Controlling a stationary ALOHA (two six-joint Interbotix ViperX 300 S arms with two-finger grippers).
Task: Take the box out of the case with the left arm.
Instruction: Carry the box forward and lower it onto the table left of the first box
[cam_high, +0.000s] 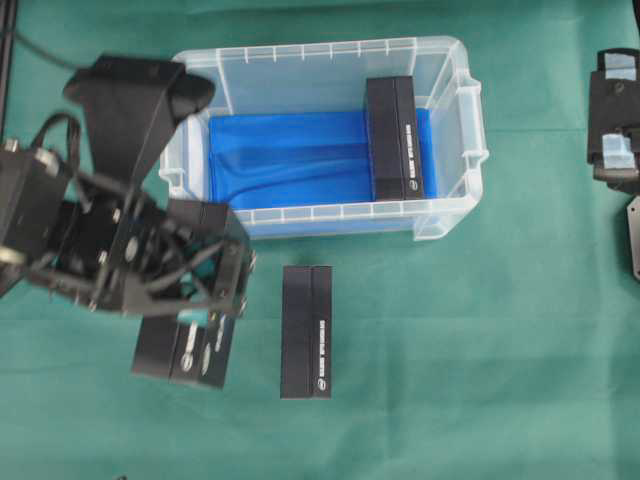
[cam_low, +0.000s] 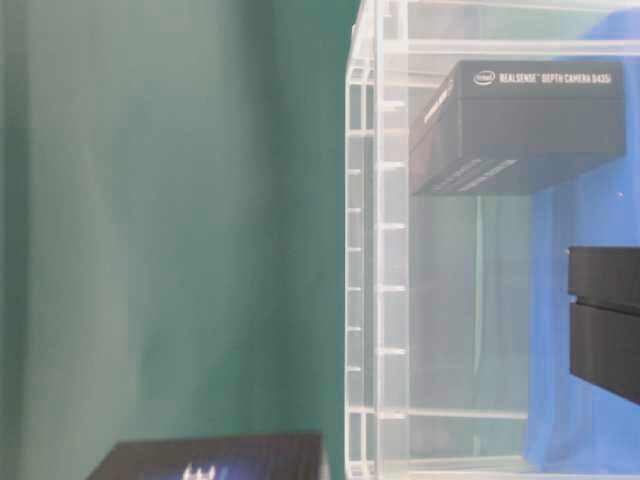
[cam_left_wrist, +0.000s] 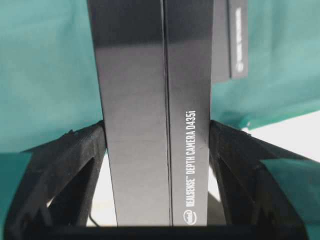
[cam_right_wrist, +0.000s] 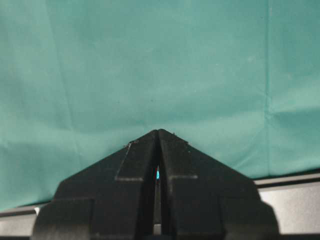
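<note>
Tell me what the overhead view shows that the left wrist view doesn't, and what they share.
Only the overhead shows the case with one box inside against its right wall, and the right gripper parked at the right edge.

Only the left wrist view shows the fingers pressed against both sides of the held box.

Both show the left gripper holding that box outside the case over the green cloth, with another box lying nearby.

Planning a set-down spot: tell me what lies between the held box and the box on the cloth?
Overhead, only bare green cloth separates the held box from the lying box.
</note>
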